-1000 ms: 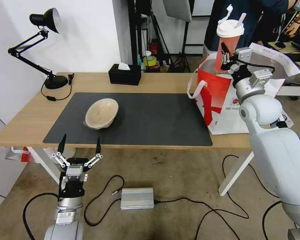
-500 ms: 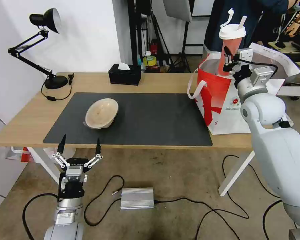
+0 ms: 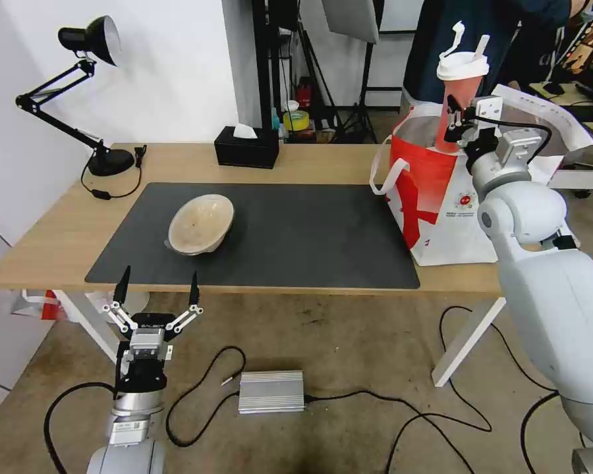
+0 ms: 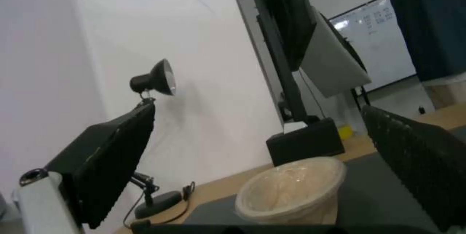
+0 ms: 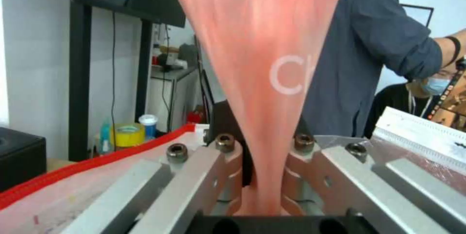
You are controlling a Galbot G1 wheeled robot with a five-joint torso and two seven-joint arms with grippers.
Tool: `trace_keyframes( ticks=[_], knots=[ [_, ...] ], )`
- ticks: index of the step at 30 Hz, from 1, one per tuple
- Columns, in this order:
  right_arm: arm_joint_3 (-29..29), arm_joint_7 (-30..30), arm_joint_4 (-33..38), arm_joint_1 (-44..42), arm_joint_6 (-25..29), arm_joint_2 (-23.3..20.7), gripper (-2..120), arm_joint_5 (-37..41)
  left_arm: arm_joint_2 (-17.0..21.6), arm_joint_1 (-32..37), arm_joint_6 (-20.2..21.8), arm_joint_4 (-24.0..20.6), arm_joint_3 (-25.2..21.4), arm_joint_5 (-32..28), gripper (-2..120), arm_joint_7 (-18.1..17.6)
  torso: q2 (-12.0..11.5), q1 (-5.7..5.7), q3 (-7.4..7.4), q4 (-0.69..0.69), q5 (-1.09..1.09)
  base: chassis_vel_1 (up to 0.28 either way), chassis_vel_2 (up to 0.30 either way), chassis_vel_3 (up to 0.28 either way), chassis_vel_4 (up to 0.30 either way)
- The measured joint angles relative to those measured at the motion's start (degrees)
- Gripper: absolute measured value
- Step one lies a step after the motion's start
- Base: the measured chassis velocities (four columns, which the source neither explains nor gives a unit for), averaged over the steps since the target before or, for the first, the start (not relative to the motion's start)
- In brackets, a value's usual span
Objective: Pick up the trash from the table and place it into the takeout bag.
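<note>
Red cup (image 3: 459,99): clamped low on its body by the right gripper (image 3: 456,122), upright over the open bag (image 3: 441,197) (lid and straws on top).
Right wrist view: cup (image 5: 262,81) wedged between closed fingers (image 5: 228,175); bag's red rim (image 5: 97,157) below.
Beige bowl (image 3: 201,224): tilted on the mat (image 3: 296,237), well apart from the bag.
Left gripper (image 3: 157,296): spread wide, empty, low before the table (image 3: 53,230); its wrist view shows the bowl (image 4: 291,190) at its bottom edge.
</note>
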Motion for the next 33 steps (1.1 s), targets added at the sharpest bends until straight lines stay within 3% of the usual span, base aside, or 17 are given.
trace_keyframes(
  ticks=[10, 20, 26, 33],
  knots=[
    [0.9, -0.6, 2.0, 0.1, -7.5, -0.8, 5, 1.4, 0.0, -0.1, 0.0, 0.0, 0.0, 0.0, 100, 0.0, 0.0, 0.00, 0.00, 0.00, 0.00, 0.000, 0.000, 0.000, 0.000],
    [3.4, -5.6, 4.0, -1.1, -14.5, -1.1, 5, 1.6, 0.0, 0.0, 0.0, -0.2, 0.0, -0.1, 100, -0.1, 0.0, -0.01, 0.00, 0.00, 0.00, 0.000, 0.000, 0.000, 0.000],
    [5.1, -7.9, 3.8, -1.4, -19.4, -1.8, 5, 6.5, 0.0, 0.1, 0.0, -0.4, -0.1, -0.2, 100, -0.1, 0.0, -0.02, -0.01, 0.00, -0.01, 0.000, 0.000, 0.000, 0.000],
    [5.8, -9.1, 2.6, -1.6, -20.0, -2.5, 5, 7.5, 0.0, 0.0, 0.0, -0.4, -0.1, -0.2, 100, -0.2, 0.0, -0.02, -0.01, 0.00, -0.02, 0.000, 0.000, 0.000, 0.000]
  ],
)
